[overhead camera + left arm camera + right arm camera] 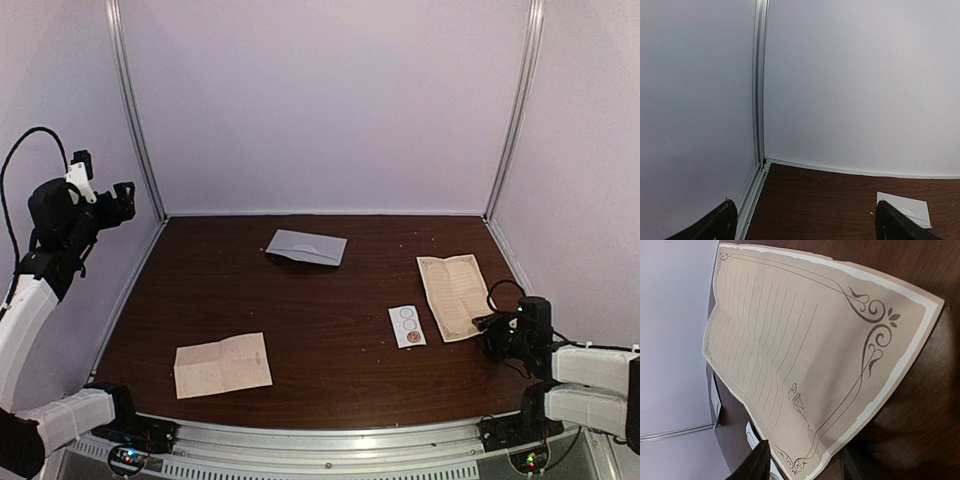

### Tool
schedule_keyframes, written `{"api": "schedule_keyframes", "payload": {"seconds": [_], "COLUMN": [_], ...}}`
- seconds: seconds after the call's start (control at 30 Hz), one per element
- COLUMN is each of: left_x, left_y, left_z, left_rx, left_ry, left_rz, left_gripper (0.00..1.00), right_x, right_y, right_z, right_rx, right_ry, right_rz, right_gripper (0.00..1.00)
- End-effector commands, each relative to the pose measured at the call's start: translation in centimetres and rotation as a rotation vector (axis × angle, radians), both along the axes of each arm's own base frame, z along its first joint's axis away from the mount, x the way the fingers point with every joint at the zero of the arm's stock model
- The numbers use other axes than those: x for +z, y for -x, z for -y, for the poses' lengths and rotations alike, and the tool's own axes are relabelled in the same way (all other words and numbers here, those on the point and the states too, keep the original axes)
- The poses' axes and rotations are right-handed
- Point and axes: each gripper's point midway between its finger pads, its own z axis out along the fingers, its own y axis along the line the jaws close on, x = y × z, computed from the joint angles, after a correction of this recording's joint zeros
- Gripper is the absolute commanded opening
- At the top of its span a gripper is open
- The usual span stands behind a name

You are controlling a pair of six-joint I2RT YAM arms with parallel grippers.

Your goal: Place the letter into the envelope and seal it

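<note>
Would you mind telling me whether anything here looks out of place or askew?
The letter, on the right, does not lie flat: it bows along its fold lines, and one edge seems lifted. Nothing else stands out.

With left arm [45, 240] raised, jaws wide, right arm [580, 365] sits low, jaws half-open.

Table [330, 385], envelope [306, 247], ornate letter [455, 296], sticker strip [406, 326], folded sheet [222, 365]

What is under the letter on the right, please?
The table lies under the letter, whose one edge curls up over a shadow. Anything flat beneath the sheet is hidden.
</note>
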Motion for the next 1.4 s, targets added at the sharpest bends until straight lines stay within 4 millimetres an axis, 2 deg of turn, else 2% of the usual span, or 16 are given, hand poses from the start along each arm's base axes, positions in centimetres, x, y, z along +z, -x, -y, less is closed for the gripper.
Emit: {"api": "schedule_keyframes", "payload": {"seconds": [0.0, 0.17, 0.33, 0.57, 0.73, 0.9, 1.07, 1.1, 1.23, 1.3, 1.37], "left_x": [0.2, 0.2, 0.0, 0.0, 0.0, -0.1, -0.4, -0.6, -1.4, -1.6, -1.2], "left_y": [-0.1, -0.2, -0.3, -0.4, -0.3, -0.3, -0.5, -0.7, -1.6, -1.9, -2.2], "left_z": [0.2, 0.2, 0.2, 0.2, 0.1, 0.1, 0.2, 1.1, 2.9, 3.8, 5.5], "left_rx": [-0.013, -0.012, -0.013, -0.011, -0.008, -0.004, -0.016, -0.065, -0.173, -0.219, -0.288], "left_ry": [0.01, 0.009, 0.008, 0.006, 0.005, 0.003, -0.011, -0.02, -0.017, 0.001, 0.019], "left_rz": [0.018, 0.016, 0.011, 0.009, 0.01, 0.009, 0.0, -0.004, -0.024, -0.026, -0.02], "left_gripper": [0.98, 0.98, 0.98, 0.98, 0.98, 0.98, 0.98, 0.97, 0.96, 0.96, 0.96], "right_x": [0.0, -0.3, -0.6, -0.5, 0.7, 4.9, 10.8, 11.9, 15.0, 16.2, 18.2], "right_y": [-0.5, -0.8, -1.3, -1.6, -2.0, -3.3, -5.0, -5.5, -7.6, -8.6, -9.8], "right_z": [0.8, 0.9, 0.9, 1.0, 1.6, 2.7, 3.5, 3.4, 1.7, 0.4, -1.4], "right_rx": [-0.041, -0.047, -0.042, -0.045, -0.054, -0.054, -0.004, 0.019, 0.183, 0.268, 0.355], "right_ry": [0.019, 0.029, 0.039, 0.047, 0.088, 0.223, 0.416, 0.45, 0.539, 0.539, 0.52], "right_rz": [0.024, 0.021, 0.024, 0.038, 0.076, 0.165, 0.26, 0.273, 0.305, 0.321, 0.37], "right_gripper": [0.46, 0.36, 0.2, 0.03, 0.0, 0.0, 0.0, 0.0, 0.0, 0.0, 0.0]}}
